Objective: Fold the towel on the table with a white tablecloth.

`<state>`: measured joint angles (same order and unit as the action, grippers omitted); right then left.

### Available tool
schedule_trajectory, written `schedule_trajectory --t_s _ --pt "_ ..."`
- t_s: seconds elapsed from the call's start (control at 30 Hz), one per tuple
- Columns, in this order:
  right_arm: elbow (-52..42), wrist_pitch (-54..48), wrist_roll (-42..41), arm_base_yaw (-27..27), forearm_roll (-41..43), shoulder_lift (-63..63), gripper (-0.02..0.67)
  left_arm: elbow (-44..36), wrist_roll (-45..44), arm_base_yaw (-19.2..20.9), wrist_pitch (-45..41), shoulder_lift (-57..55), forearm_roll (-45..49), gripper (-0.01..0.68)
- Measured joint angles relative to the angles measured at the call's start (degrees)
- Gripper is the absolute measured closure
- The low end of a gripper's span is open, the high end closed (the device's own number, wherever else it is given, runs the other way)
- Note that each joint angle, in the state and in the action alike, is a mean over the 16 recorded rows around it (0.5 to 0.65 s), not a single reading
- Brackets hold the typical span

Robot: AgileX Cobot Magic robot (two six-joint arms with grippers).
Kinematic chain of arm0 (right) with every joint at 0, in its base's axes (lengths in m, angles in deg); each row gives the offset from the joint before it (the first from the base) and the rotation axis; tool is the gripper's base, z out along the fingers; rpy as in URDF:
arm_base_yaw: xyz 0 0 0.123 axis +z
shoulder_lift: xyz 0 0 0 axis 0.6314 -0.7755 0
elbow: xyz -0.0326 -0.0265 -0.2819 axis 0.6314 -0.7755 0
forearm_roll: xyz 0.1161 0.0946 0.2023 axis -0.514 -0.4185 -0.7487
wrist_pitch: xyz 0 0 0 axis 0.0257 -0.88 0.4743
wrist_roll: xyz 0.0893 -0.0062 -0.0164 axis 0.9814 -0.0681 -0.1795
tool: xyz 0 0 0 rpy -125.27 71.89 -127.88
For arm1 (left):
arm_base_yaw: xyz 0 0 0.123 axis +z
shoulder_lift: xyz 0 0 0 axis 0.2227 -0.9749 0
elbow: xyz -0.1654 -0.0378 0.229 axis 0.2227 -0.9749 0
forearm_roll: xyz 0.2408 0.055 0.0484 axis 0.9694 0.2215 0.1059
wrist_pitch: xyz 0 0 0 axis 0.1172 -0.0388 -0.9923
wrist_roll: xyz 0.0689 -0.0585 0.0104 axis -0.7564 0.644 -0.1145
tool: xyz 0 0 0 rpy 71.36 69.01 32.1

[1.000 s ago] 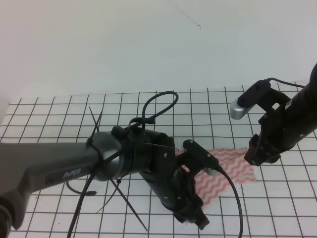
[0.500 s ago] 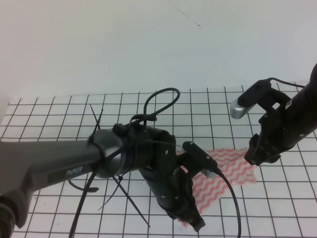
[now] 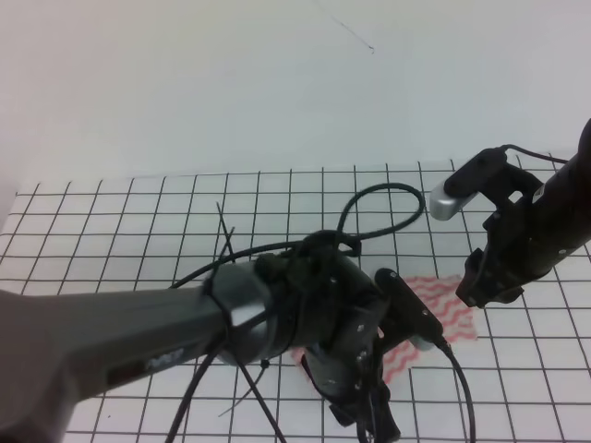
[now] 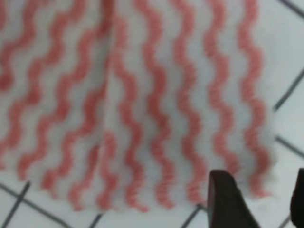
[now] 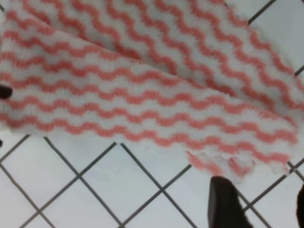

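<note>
Towel (image 3: pixel 445 312) on gridded tablecloth (image 3: pixel 138 221), partly folded; thin, limp, light. Best pinched at a corner edge. Left gripper (image 4: pixel 259 199) and right gripper (image 5: pixel 259 202) parted, empty, poised at the hem.

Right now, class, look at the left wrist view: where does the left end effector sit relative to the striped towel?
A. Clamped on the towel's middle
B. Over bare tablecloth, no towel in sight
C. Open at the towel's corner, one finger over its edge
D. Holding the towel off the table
C: the left end effector is open at a corner of the flat towel.
</note>
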<state>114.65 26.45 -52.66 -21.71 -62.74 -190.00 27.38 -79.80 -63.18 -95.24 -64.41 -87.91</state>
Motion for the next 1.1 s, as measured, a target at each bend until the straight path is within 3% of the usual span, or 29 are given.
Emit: schedule_trajectory --t_s 0.43,0.9,1.1 --pt "0.0 -0.3 0.6 0.0 0.1 0.0 0.33 -0.1 3.3 -2.1 1.5 -2.7 4.1 0.403" --pt "0.0 -0.6 0.9 0.0 0.1 0.1 0.33 0.4 5.8 -2.1 0.2 -4.2 8.7 0.641" --pt "0.0 -0.7 0.9 -0.1 0.0 0.1 0.33 1.8 9.2 -2.1 -1.2 -3.7 14.4 0.673"
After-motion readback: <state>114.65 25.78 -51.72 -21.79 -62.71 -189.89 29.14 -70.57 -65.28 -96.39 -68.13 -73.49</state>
